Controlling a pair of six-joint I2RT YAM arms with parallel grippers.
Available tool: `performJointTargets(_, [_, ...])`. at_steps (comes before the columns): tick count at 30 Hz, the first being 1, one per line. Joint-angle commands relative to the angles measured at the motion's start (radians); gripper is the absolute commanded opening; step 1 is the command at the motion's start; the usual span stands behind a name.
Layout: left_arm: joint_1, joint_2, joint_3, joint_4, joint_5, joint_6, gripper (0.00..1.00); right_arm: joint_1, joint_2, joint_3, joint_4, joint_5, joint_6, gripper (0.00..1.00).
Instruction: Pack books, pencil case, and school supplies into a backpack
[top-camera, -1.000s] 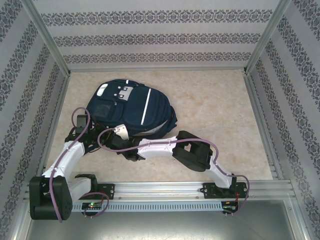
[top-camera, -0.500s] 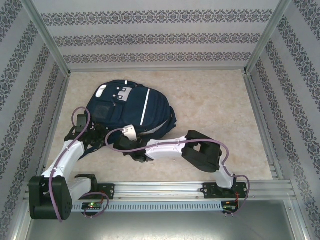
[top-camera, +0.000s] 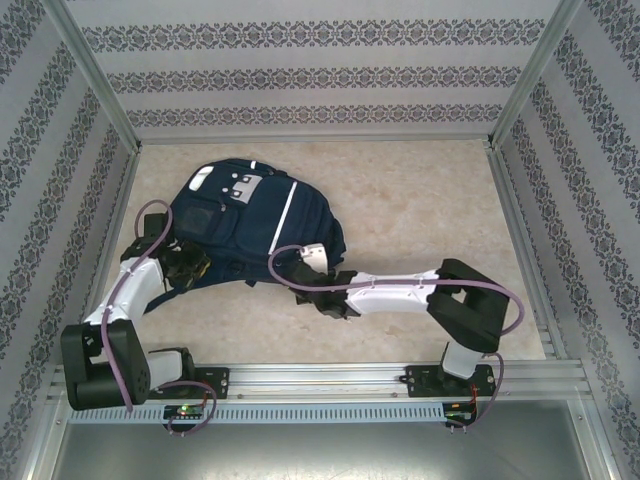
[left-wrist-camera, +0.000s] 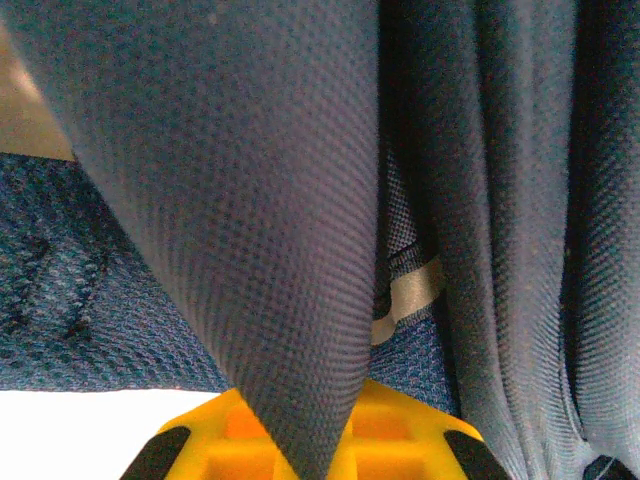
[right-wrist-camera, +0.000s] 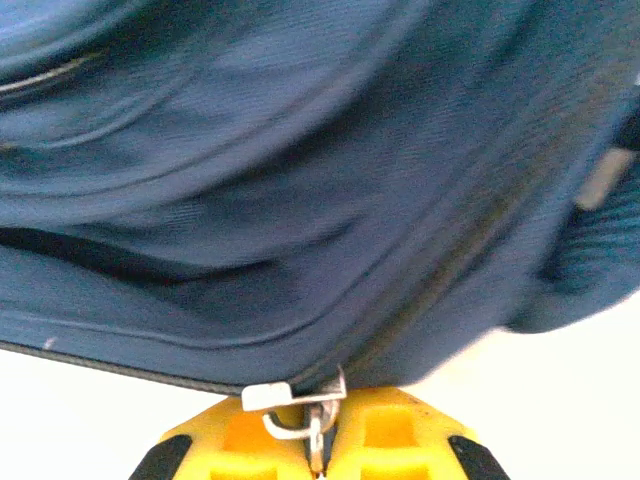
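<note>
The navy blue backpack (top-camera: 250, 210) with thin white stripes lies flat on the table, top towards the far left. My left gripper (top-camera: 192, 263) sits at its near left edge. It is shut on a fold of the backpack's fabric (left-wrist-camera: 250, 200), which runs down between the yellow fingers (left-wrist-camera: 400, 440). My right gripper (top-camera: 298, 276) is at the near right edge, shut on the metal zipper pull (right-wrist-camera: 312, 415) of the backpack (right-wrist-camera: 300, 180). The books, pencil case and school supplies are out of view.
The beige table (top-camera: 430, 210) stretches right of the backpack. Patterned walls enclose it, with metal frame rails at the sides (top-camera: 520, 230). The right arm's elbow (top-camera: 470, 305) is raised high over the near right of the table.
My right gripper has travelled right along the backpack's near edge with the zipper pull. The backpack has shifted a little to the far left. The left gripper kept its hold.
</note>
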Motion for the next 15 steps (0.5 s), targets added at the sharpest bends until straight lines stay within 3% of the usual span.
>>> performJointTargets(1, [0.076, 0.051, 0.065, 0.012, -0.17, 0.059, 0.0, -0.033, -0.077, -0.063, -0.108, 0.042, -0.02, 0.0])
performJointTargets(10, [0.081, 0.301, 0.303, 0.051, -0.194, 0.12, 0.02, 0.012, -0.055, 0.049, -0.057, -0.168, -0.146, 0.0])
performJointTargets(11, [0.081, 0.316, 0.326, 0.045, -0.179, 0.125, 0.08, 0.027, -0.033, 0.086, -0.057, -0.183, -0.161, 0.0])
performJointTargets(13, [0.081, 0.317, 0.351, 0.034, -0.156, 0.129, 0.34, 0.046, 0.011, 0.149, -0.05, -0.223, -0.175, 0.0])
performJointTargets(15, [0.08, 0.295, 0.355, 0.01, -0.125, 0.123, 0.5, 0.056, 0.055, 0.203, -0.031, -0.278, -0.181, 0.0])
